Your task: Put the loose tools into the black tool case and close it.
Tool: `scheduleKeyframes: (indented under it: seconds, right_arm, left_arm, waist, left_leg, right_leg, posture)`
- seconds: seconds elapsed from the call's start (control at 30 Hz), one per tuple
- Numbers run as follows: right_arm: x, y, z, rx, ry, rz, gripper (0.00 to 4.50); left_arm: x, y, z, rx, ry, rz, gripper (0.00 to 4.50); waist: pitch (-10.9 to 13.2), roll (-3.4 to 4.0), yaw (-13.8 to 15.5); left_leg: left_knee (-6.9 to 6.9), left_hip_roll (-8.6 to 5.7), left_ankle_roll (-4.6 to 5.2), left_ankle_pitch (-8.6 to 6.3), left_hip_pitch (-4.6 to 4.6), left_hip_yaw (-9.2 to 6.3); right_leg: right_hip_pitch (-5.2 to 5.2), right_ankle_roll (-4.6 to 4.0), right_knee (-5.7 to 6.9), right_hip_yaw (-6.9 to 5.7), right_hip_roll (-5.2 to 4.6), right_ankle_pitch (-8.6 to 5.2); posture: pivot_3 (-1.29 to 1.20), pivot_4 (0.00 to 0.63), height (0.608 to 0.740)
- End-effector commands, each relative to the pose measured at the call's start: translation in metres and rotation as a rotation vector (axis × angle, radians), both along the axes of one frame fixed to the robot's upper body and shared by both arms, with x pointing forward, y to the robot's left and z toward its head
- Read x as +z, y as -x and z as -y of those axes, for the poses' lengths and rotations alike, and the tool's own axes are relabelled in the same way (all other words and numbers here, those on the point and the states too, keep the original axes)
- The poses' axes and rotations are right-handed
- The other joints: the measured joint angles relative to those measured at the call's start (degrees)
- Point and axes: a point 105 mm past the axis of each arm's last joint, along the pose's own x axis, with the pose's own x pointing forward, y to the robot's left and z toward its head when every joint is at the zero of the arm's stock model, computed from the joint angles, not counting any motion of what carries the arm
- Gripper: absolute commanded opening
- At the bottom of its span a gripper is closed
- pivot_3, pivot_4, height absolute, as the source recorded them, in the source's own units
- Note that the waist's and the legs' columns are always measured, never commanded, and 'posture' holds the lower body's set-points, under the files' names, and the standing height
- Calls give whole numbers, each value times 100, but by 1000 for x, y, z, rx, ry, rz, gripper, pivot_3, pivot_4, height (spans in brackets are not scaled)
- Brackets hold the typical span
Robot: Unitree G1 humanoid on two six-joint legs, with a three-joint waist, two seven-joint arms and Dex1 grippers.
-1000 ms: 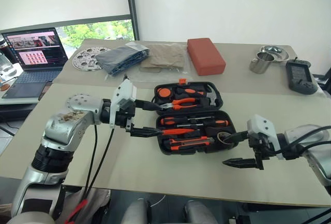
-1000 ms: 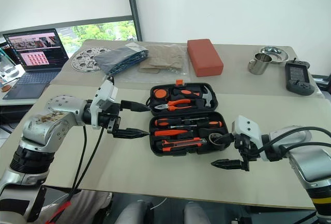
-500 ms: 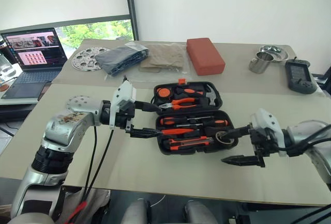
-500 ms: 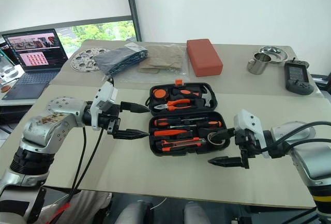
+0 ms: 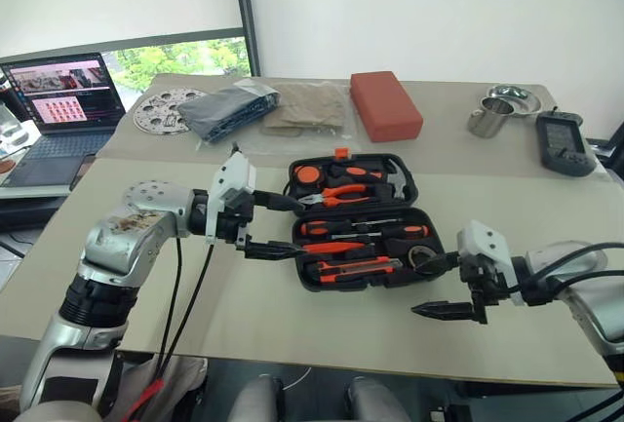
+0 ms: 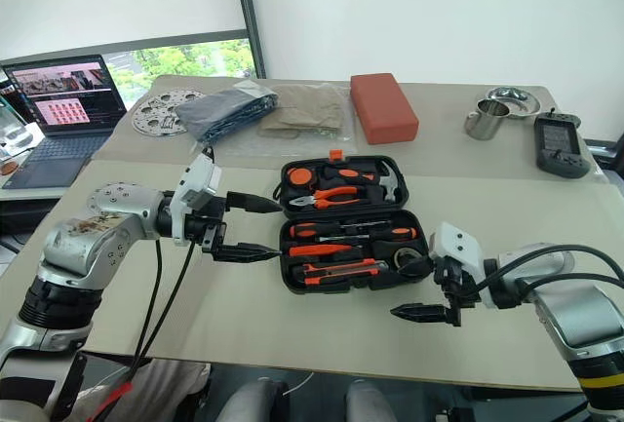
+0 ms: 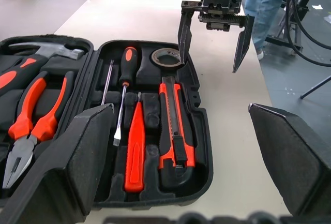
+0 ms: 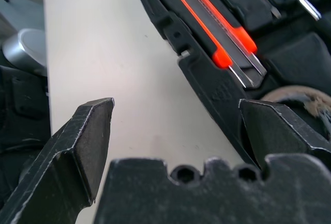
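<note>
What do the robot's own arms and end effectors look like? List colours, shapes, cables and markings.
Both arms have silver-grey metal segments with black joint collars. The left arm looks scuffed, with brownish wear marks and a perforated round cap. Black cables loop loosely along each arm. A white blocky housing sits at each wrist. The left end effector and the right end effector each carry two black tapering fingers.

Bright, even daylight, soft shadows; close-up right wrist view is blurred.

Left arm (image 5: 122, 237): silver-grey metal shell, scuffed, round plate with small holes at the elbow, black ribbed joint ring. Black cables (image 5: 185, 295) hang beneath it. White wrist block (image 5: 232, 183). Right arm (image 5: 585, 281): same silver casing, looped black cables. Grippers: two black tapered fingers (image 7: 184, 38) each.
</note>
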Motion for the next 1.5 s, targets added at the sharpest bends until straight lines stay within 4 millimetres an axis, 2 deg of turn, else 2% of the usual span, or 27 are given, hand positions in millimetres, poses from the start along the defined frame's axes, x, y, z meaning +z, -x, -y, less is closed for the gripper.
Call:
scheduleKeyframes:
  seconds: [0.03, 0.1, 0.2, 0.33, 0.47, 0.6, 0.7, 0.87, 0.97, 1.07, 1.17, 1.5]
  right_arm:
    - [15, 2, 1, 18, -18, 40, 4467]
    - [21, 1, 0, 5, -50, 46, 4467]
    - [40, -17, 9, -79, -124, 110, 4467]
    - [53, -55, 32, -262, -174, 235, 4467]
    - [57, -91, 42, -430, -235, 286, 4467]
    - [49, -120, 54, -616, -290, 202, 4467]
    - [42, -140, 56, -744, -348, 78, 4467]
    - [37, -160, 46, -826, -416, -49, 4467]
    - [35, -170, 42, -852, -441, -69, 4467]
    - [32, -177, 38, -854, -440, -82, 4467]
    - [31, -180, 37, -859, -444, -85, 3790]
    - [33, -188, 24, -829, -449, -75, 358]
  left_arm:
    - [9, 0, -3, 6, 4, 40, 4500]
    - [8, -1, -5, 15, 5, 35, 4500]
    - [7, -8, -16, 91, 20, 16, 4500]
    - [-5, -21, -28, 237, 61, -22, 4500]
    - [-13, -39, -37, 398, 113, -69, 4500]
    - [-23, -63, -52, 581, 126, -108, 4500]
    - [-27, -83, -58, 716, 184, -213, 4500]
    - [-31, -102, -51, 825, 221, -341, 4500]
    - [-33, -119, -54, 945, 276, -452, 4500]
    - [-37, -124, -46, 948, 283, -514, 4500]
    - [-38, -129, -44, 959, 280, -530, 4500]
    - [-43, -132, -41, 966, 321, -594, 4500]
  waist:
    - [0, 0, 10]
    - [0, 0, 9]
    - [4, -6, -26]
    - [8, -13, -52]
    - [2, -4, -24]
    - [2, -3, -11]
    - [0, -1, 3]
    - [-2, 3, -2]
    - [-3, 3, -2]
    - [-4, 4, -9]
    - [-6, 6, -16]
    - [-6, 6, -44]
  left_leg:
    - [0, -1, 0, 0, -1, 0]
    - [0, -1, 0, 0, -1, 0]
    - [0, 1, 0, 0, 1, 0]
    - [-3, 5, 0, 0, 11, 0]
    - [-2, 4, 0, 0, 9, -1]
    - [-3, -1, 0, 0, 5, 0]
    - [-5, -4, 0, 0, 4, 0]
    - [-13, -8, 0, 1, -9, -1]
    - [-18, -9, -1, 1, -17, 0]
    - [-15, -10, -4, 4, -43, -1]
    - [-22, -12, -10, 7, -41, 0]
    - [-35, -13, -37, 23, -38, 1]
  right_leg:
    - [0, 0, 0, 0, 0, 0]
    - [0, 1, -1, 0, -1, 0]
    - [0, 1, 1, 1, 0, 0]
    - [1, 0, 7, 3, 3, 0]
    - [-1, -9, 7, 2, 0, 5]
    - [-4, -11, 7, 2, -5, 7]
    - [-8, -13, 11, -1, -8, 8]
    - [-26, -14, 15, -3, -10, 10]
    - [-43, -15, 26, -4, -11, 11]
    - [-75, -18, 78, -5, -9, 13]
    - [-77, -18, 88, -7, -11, 13]
    - [-82, -17, 88, -10, -10, 13]
  posture:
    - [0, 150, 727]
    - [0, 150, 727]
    - [0, 150, 727]
    - [0, 150, 727]
    - [0, 150, 727]
    - [0, 150, 727]
    - [0, 150, 727]
    - [0, 150, 727]
    - [0, 150, 727]
    - [0, 150, 727]
    - [0, 150, 727]
    - [0, 150, 727]
